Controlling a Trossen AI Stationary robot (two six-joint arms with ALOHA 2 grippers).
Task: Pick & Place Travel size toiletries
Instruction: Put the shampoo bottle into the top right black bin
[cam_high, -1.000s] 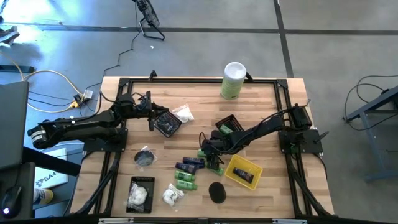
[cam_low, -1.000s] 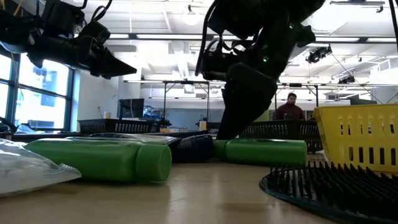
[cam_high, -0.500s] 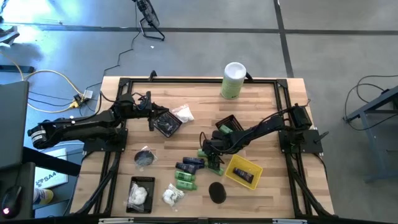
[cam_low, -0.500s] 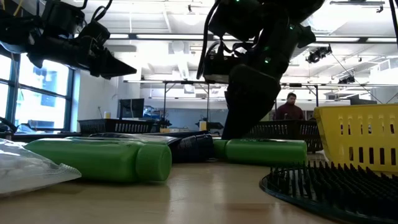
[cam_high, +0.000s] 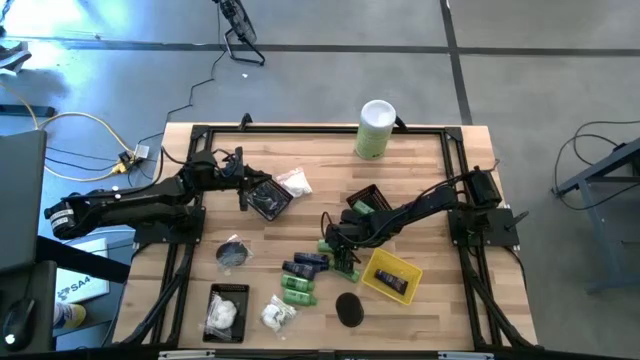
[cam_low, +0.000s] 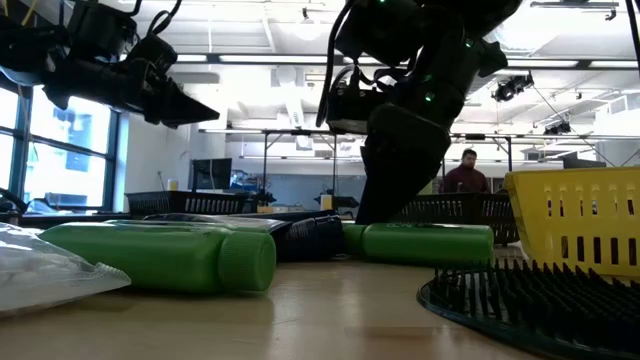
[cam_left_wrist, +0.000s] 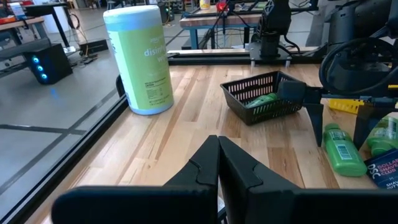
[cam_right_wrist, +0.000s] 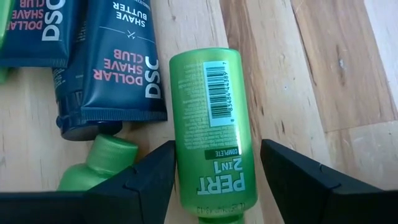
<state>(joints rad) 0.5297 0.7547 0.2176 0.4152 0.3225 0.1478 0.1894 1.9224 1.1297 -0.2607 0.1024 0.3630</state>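
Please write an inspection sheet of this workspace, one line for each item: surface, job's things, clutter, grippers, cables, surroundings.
Surface: wooden table, black frame at its edges.
Job's things: green bottle and navy tubes lying flat; white packets; black disc.
Clutter: tall canister, yellow basket, black baskets.
Grippers: right gripper open astride the green bottle; left gripper shut, above the table.
Cables: yellow cable on the floor.
Surroundings: person far behind.

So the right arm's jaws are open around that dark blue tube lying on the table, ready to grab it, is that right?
Not quite. The right gripper does have its jaws open and set either side of something lying on the table, but it is a green bottle, not the dark blue tube, which lies just beside it. The right wrist view shows this plainly.
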